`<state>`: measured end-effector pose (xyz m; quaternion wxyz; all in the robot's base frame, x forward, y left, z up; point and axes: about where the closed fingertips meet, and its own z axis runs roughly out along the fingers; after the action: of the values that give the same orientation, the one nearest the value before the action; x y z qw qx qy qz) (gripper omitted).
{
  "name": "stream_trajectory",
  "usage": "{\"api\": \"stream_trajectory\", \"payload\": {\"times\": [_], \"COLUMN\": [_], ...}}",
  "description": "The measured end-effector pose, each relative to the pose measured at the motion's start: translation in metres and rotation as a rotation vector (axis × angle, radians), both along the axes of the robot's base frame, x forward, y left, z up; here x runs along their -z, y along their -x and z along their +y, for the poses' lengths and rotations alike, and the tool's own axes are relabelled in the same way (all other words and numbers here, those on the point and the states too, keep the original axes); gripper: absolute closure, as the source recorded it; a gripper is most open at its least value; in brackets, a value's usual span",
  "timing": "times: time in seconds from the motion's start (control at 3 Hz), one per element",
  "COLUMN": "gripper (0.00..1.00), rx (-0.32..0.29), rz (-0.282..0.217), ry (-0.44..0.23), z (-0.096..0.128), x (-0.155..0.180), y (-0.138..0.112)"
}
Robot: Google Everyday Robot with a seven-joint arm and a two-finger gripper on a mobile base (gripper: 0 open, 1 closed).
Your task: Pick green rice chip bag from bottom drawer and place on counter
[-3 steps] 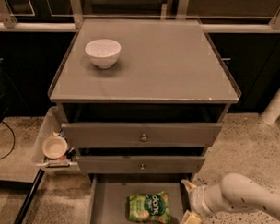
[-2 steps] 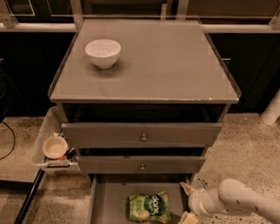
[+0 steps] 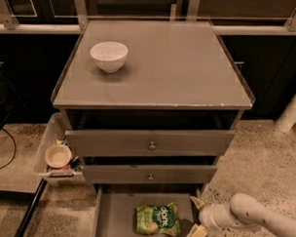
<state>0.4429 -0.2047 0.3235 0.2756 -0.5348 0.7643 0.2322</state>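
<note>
Gripper (image 3: 196,219) sits at the 5 o'clock corner of the view, over the right rail of the bottom drawer (image 3: 114,222), with the white arm (image 3: 254,218) running off toward 4 o'clock. Its fingers (image 3: 197,203) are spread wide, one at 12 and one at 6 relative to the wrist, with nothing between them. The green rice chip bag (image 3: 158,219) lies flat on the drawer floor right of centre, at the gripper's 9 o'clock. It's near the lower finger, but a dark gap shows between them, so no contact. Versus 1.0 s ago, the arm and wrist have dropped slightly and slid a touch toward 9 o'clock, closer to the bag. The finger spread looks the same. The bag hasn't moved, with the same spot and orientation, and the drawer is pulled out the same amount. The two knobbed drawers, upper (image 3: 149,142) and middle (image 3: 150,174), are each slightly ajar, as before. The counter (image 3: 188,68) carries only the white bowl (image 3: 109,55), at its 10 o'clock corner, unchanged. The side tray (image 3: 45,146) at the cabinet's 9 o'clock holds a small tan bowl (image 3: 57,156), also unchanged. Speckled floor (image 3: 263,158) surrounds the cabinet.
</note>
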Motion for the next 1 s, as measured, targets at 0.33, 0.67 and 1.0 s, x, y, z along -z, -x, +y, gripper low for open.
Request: {"api": "stream_trajectory", "payload": {"times": [0.33,0.67,1.0], "gripper": [0.00,0.00,0.00], "rx": [0.008,-0.009,-0.041], "rz": [-0.025,-0.086,-0.152], "ry": [0.008,0.038,0.058], "z": [0.013,0.033,0.047], "x": [0.033,0.080,0.111], "y": [-0.005,-0.015,-0.023]}}
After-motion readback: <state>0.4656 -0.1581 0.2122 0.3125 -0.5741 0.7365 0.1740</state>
